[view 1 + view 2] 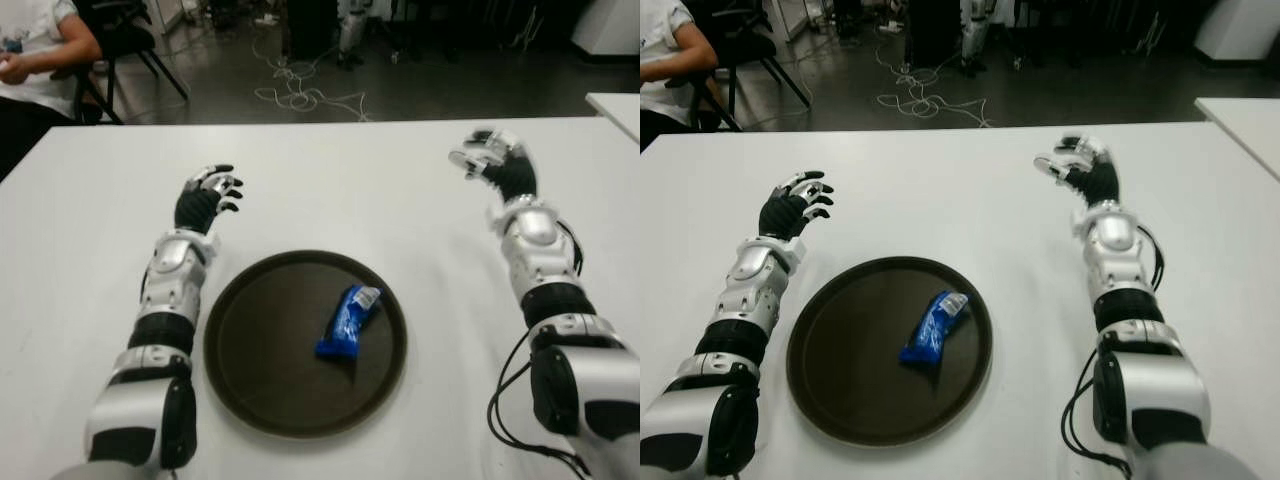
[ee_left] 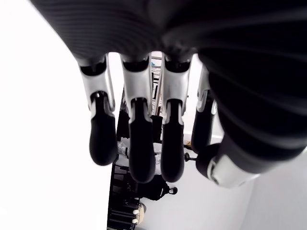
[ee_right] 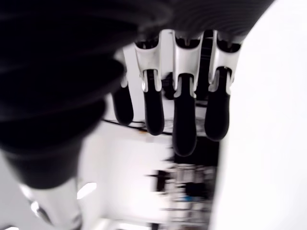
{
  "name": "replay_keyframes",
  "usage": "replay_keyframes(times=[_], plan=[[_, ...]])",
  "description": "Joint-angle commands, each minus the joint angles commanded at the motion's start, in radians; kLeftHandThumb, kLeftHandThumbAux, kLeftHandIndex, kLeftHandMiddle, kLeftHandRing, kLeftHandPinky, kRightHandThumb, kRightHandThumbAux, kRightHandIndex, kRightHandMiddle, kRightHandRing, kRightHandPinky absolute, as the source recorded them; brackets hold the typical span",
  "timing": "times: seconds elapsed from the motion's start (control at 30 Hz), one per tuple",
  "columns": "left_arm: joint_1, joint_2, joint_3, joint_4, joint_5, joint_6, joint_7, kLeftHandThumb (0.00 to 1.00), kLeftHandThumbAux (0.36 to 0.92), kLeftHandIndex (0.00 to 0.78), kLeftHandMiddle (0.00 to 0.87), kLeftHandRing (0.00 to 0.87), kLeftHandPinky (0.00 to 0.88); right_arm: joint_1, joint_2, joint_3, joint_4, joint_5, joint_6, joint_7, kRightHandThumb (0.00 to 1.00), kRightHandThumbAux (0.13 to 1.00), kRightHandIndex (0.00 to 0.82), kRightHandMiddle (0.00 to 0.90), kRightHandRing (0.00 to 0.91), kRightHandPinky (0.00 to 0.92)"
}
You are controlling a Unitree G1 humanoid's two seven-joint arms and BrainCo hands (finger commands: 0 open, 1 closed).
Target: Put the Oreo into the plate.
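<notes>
Nearest, the plate [image 1: 240,380] serves as the landmark: a round, dark brown tray with a shallow raised rim and a dull, matte face, lying flat on the smooth white table [image 1: 330,190]. Inside it, right of its centre, lies the Oreo [image 1: 349,321], a slim blue packet of glossy, crinkled film with a pale crimped end pointing away from the robot; it lies slightly askew and touches nothing but the plate's floor.

To the left of the plate, the silver and black segmented forearm runs past the rim to the left hand [image 1: 208,198], which shows just beyond the plate's far left edge. Its fingers [image 2: 142,148], silver-jointed with rounded black rubbery tips, hang loosely spread and hold nothing.

Farther right and beyond the plate, well apart from it, the right hand [image 1: 495,160] is raised above the table with a thin black cable trailing beside its arm. Its fingers [image 3: 184,120] are likewise relaxed, slightly bent and empty.

Past the table's far edge, pale cables [image 1: 300,90] coil on the dark floor, and a seated person [image 1: 35,60] in a white top shows far left of the plate.
</notes>
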Motion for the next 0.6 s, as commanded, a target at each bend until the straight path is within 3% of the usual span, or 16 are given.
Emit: replay_keyframes(times=[0.27,0.43,0.6], plan=[[0.005,0.008,0.000,-0.007,-0.001,0.006,-0.014,0.818,0.690,0.350,0.503,0.512,0.574,0.141,0.052,0.017,-0.127,-0.018,0.011,-0.036,0.023,0.799,0.354,0.485,0.520,0.548],[0.010,0.010,-0.007,-0.019,0.004,0.010,-0.012,0.817,0.691,0.346,0.508,0.520,0.586,0.094,0.062,0.019,-0.007,-0.041,-0.011,-0.073,0.038,0.801,0.364,0.493,0.525,0.550],[0.012,0.014,-0.011,-0.024,0.008,0.016,-0.005,0.817,0.691,0.346,0.508,0.525,0.586,0.038,0.049,0.012,0.112,-0.047,-0.028,-0.088,0.052,0.806,0.374,0.493,0.523,0.545]])
